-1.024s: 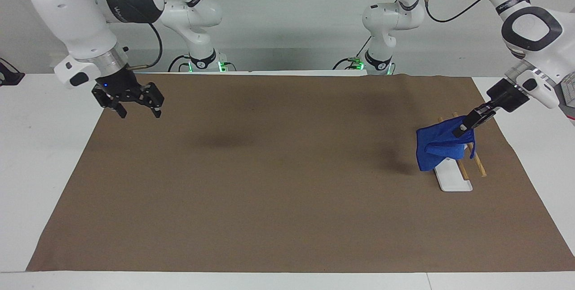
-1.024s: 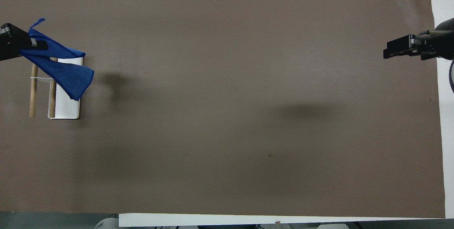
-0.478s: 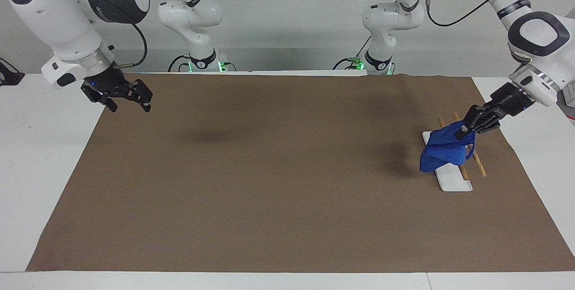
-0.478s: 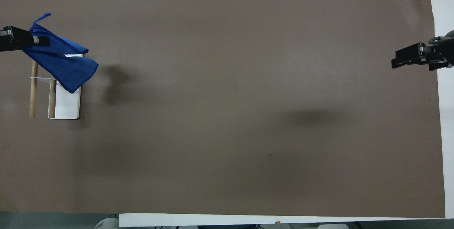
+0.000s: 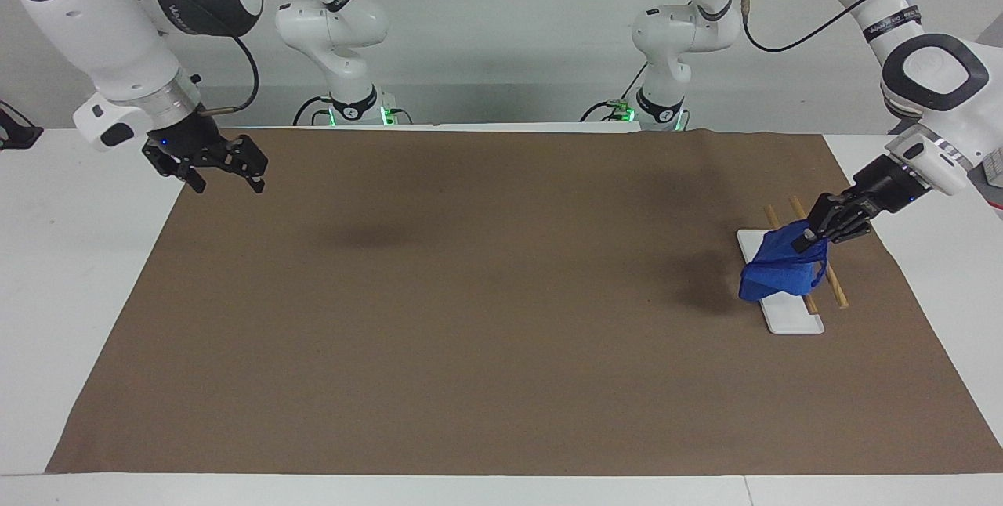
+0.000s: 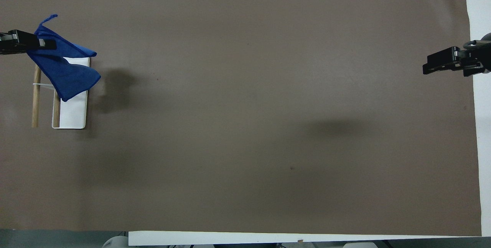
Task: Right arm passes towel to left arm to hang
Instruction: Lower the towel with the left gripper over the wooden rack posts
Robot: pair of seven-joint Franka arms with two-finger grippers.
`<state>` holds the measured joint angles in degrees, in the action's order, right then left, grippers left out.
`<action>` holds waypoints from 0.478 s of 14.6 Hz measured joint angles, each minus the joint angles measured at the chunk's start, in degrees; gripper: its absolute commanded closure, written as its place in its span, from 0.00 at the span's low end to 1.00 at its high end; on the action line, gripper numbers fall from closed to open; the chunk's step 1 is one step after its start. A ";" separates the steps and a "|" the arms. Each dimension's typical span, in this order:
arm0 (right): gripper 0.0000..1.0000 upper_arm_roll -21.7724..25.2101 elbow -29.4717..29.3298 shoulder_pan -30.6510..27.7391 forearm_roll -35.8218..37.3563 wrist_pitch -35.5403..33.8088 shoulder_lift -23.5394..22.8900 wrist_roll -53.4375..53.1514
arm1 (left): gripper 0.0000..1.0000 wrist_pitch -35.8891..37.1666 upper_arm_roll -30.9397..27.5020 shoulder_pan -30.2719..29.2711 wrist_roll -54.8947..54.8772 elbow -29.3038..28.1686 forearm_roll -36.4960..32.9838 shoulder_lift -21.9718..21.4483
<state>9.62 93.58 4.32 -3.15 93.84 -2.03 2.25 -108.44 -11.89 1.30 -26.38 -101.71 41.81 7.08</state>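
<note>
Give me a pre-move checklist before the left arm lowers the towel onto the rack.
1. Left pincer shut on towel: ok.
2. Towel over the rack: ok.
3. Towel draped across a bar: not ok, it hangs bunched from one corner.
4. Rack upright on its white base: ok.
5. Right pincer open, holding nothing, waiting at the right arm's end of the table: ok.
6. Towel touching the rack: cannot tell.
</note>
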 measured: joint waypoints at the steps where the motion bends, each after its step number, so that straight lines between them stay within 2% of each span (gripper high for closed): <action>1: 0.01 -0.02 0.00 0.01 0.00 -0.28 0.00 0.00 | 1.00 0.14 -0.59 -0.67 -1.56 -0.18 0.00 0.12; 7: 0.01 -0.07 0.00 0.05 0.00 -0.74 0.00 0.01 | 1.00 0.20 -5.02 -1.73 -4.30 -0.18 -1.34 0.47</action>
<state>9.55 93.58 4.37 -3.15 93.10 -2.03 2.26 -108.24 -16.91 -0.43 -30.68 -101.89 40.47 7.55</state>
